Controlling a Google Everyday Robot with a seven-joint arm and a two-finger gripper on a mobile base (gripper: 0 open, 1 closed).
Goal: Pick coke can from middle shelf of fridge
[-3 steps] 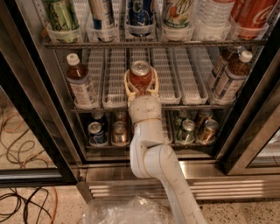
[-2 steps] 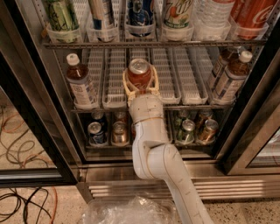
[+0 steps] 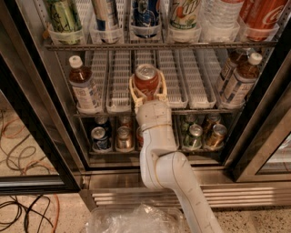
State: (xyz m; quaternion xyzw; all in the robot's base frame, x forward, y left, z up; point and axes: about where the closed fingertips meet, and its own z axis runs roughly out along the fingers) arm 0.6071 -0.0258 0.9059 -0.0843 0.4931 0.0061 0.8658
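Observation:
The coke can point(image 3: 146, 81), red with a silver top, stands at the front of the middle shelf point(image 3: 119, 77) on white slotted lane trays inside the open fridge point(image 3: 38, 113). My gripper point(image 3: 148, 88) reaches in from below on a white arm. Its two pale fingers point(image 3: 134, 90) stand on the left and right sides of the can and close against it. The can is upright.
Brown tea bottles stand at the left point(image 3: 84, 88) and right point(image 3: 240, 79) of the middle shelf. Tall cans and bottles point(image 3: 185, 13) fill the rack above; small cans point(image 3: 194, 135) crowd the rack below. A black door frame point(image 3: 32, 132) is left, cables point(image 3: 27, 214) lie on the floor, a plastic bag point(image 3: 136, 218) sits below.
The arm has shifted slightly and the can with the gripper around it sits a little closer to the shelf front. The bottles have not moved.

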